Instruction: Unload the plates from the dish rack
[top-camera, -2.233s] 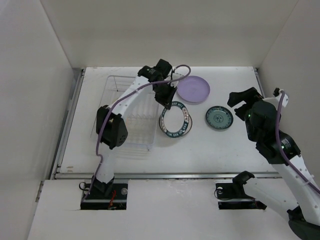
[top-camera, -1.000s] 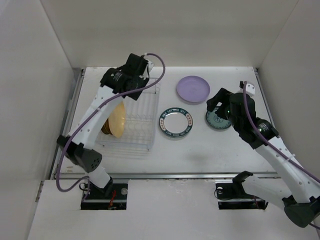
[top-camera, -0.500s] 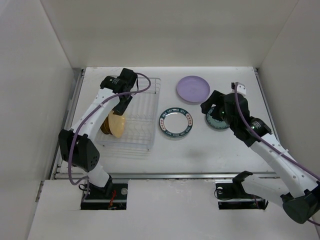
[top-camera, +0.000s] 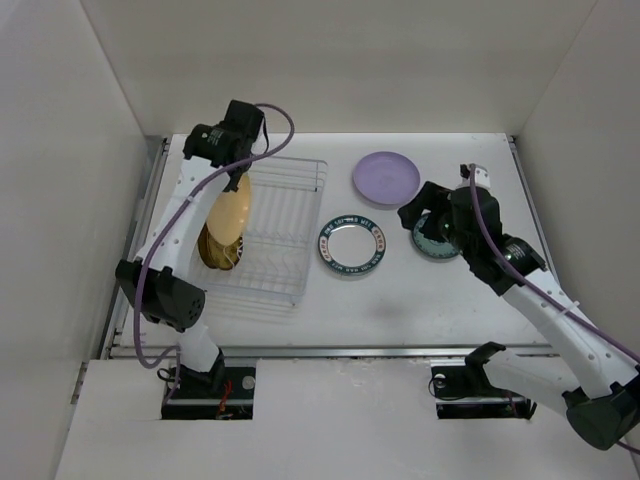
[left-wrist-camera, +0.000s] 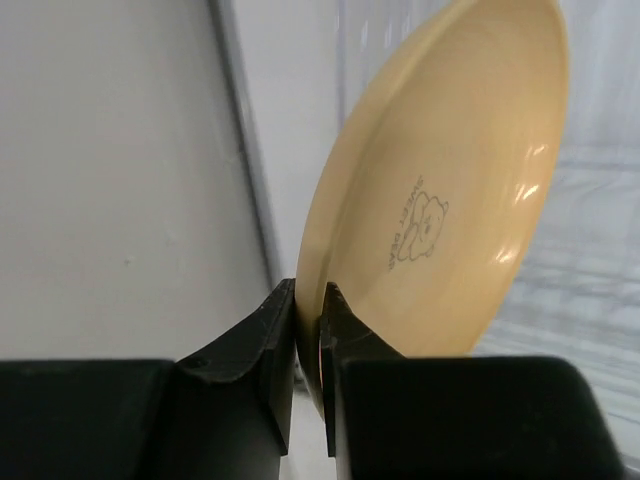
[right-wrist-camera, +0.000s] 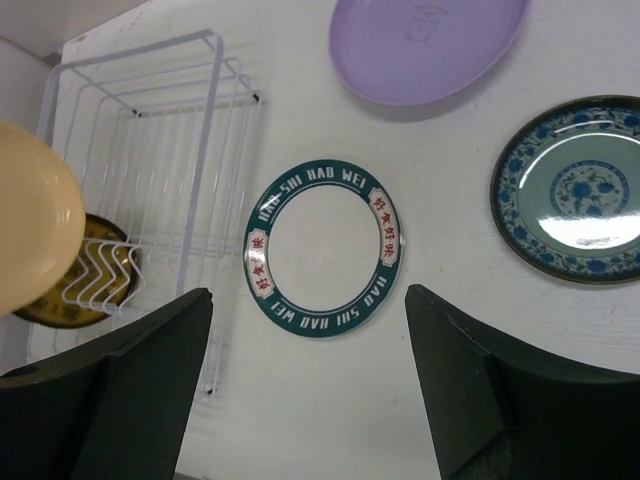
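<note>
My left gripper (top-camera: 237, 182) (left-wrist-camera: 308, 300) is shut on the rim of the yellow-tan plate (top-camera: 228, 215) (left-wrist-camera: 440, 200) and holds it upright above the left side of the dish rack (top-camera: 290, 200) (right-wrist-camera: 200, 150). A dark brown-gold plate (top-camera: 213, 258) (right-wrist-camera: 45, 305) stands in the rack's left slots. The lavender plate (top-camera: 386, 178) (right-wrist-camera: 425, 40), the white plate with the teal lettered rim (top-camera: 351, 268) (right-wrist-camera: 322, 175) and the teal patterned plate (top-camera: 440, 245) (right-wrist-camera: 580, 190) lie flat on the table. My right gripper (top-camera: 425, 215) (right-wrist-camera: 308, 292) is open and empty, above the teal patterned plate. No orange plate shows.
White walls close in the table on the left, back and right. A metal rail (top-camera: 135, 250) runs along the table's left edge beside the rack. The near table edge (top-camera: 330, 350) lies in front of the rack.
My left gripper came down onto the yellow-tan plate in the rack, shut on its rim and lifted it up. My right arm swung left toward the lettered plate.
</note>
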